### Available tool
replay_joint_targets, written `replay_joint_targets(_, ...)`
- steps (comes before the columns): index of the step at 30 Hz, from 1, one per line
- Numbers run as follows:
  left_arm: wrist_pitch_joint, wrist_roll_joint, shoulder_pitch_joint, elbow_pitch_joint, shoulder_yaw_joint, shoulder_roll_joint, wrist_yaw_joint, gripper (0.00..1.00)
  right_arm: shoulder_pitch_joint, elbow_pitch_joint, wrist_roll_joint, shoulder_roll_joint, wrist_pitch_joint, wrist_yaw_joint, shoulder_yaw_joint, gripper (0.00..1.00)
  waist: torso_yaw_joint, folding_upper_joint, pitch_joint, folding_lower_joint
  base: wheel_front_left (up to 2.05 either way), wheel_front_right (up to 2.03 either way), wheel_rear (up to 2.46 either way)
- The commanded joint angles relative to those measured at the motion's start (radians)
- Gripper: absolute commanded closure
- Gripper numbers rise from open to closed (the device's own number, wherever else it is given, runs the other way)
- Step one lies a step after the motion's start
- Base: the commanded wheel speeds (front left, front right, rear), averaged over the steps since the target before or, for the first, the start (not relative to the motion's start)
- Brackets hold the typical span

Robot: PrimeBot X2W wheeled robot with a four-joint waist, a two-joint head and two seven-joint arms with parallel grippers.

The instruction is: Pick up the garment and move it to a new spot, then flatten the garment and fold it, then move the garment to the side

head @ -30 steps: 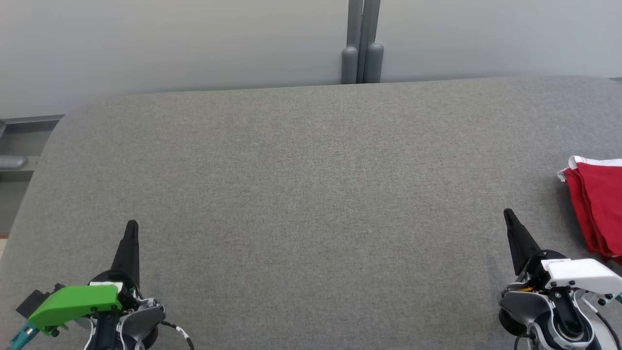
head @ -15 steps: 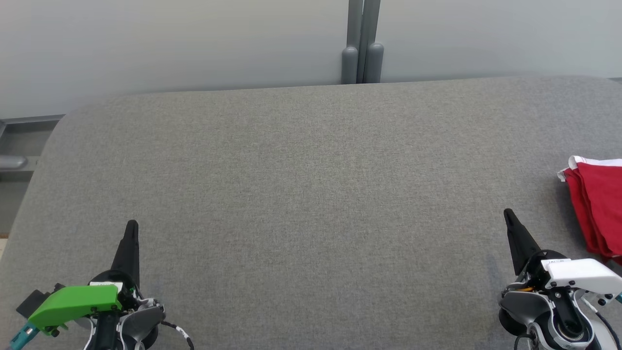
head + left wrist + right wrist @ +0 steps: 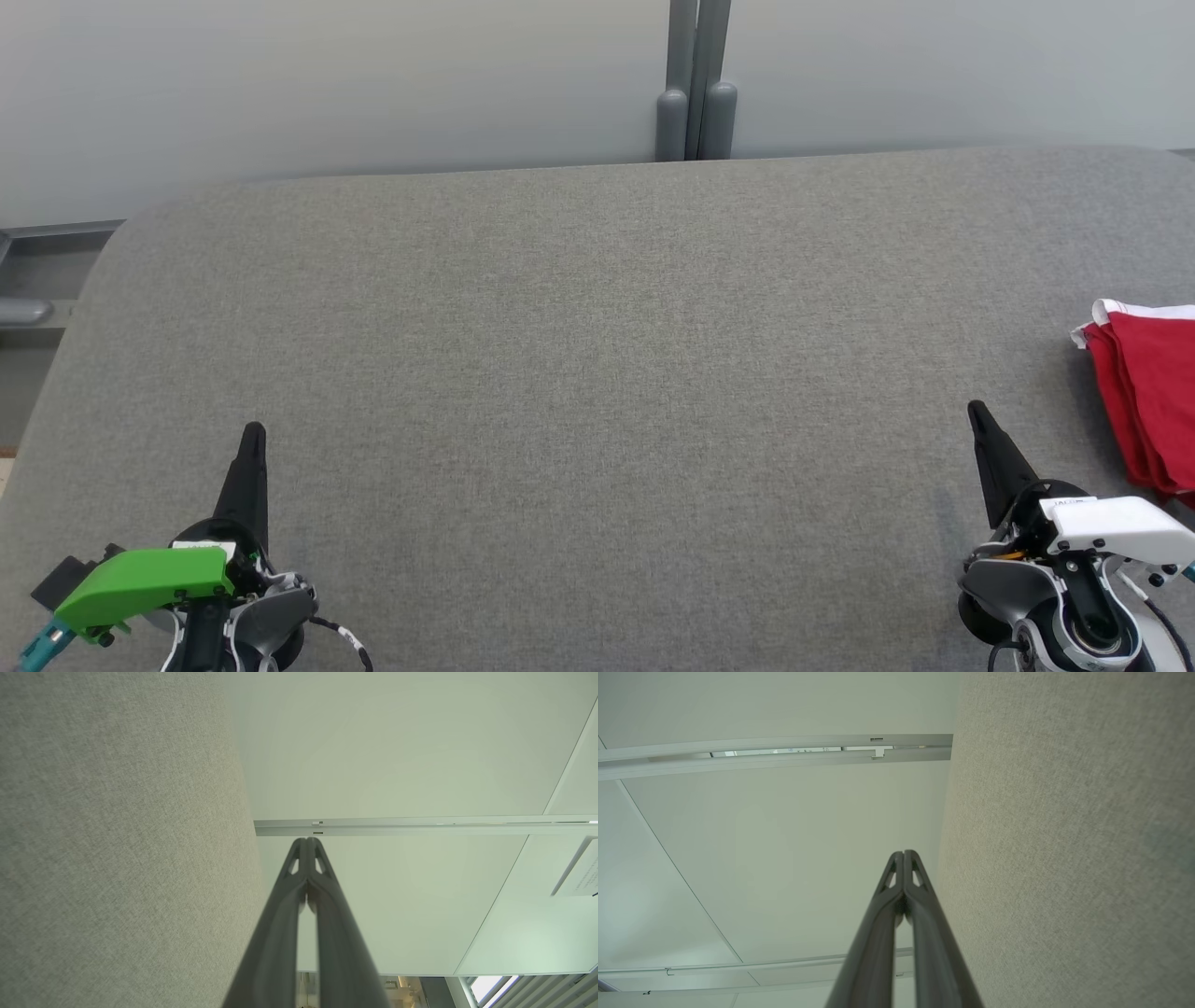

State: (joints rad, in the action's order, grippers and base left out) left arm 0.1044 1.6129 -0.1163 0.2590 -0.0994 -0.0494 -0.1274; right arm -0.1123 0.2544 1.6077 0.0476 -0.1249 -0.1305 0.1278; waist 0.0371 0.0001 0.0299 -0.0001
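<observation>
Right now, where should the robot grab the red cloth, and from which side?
On the red garment, probably the left edge near the white-trimmed corner, where folded layers stack up. Come from its left, across the grey table, with the right gripper, which sits closest. Its fingers are shut, so they must open first.

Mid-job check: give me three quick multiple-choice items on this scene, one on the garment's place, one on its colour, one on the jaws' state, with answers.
1. Where on the table does the garment lie? A) robot's left B) middle C) robot's right, at the head view's edge
2. Its main colour? A) blue B) red C) yellow
3. The jaws of the left gripper and right gripper? A) both shut, empty B) both open C) left shut on cloth
Answers: 1 C, it lies right of the right gripper. 2 B, red cloth, white trim. 3 A, both wrist views show jaws pressed together, nothing between.
</observation>
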Motion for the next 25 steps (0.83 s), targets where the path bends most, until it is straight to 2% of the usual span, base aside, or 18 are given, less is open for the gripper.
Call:
replay_joint_targets(1, 0.003, 0.001, -0.011, -0.004, -0.004, -0.001, -0.006, 1.00, -0.009, -0.003, 0.005, 0.005, -0.002, 0.000, 0.002, 1.00, -0.037, -0.0001, -0.026, 0.0001, 0.00, 0.00, 0.00)
replay_joint_targets(25, 0.003, 0.001, -0.011, -0.005, -0.004, -0.001, -0.006, 1.00, -0.009, -0.003, 0.005, 0.005, -0.002, 0.000, 0.002, 1.00, -0.037, -0.0001, -0.026, 0.0001, 0.00, 0.00, 0.00)
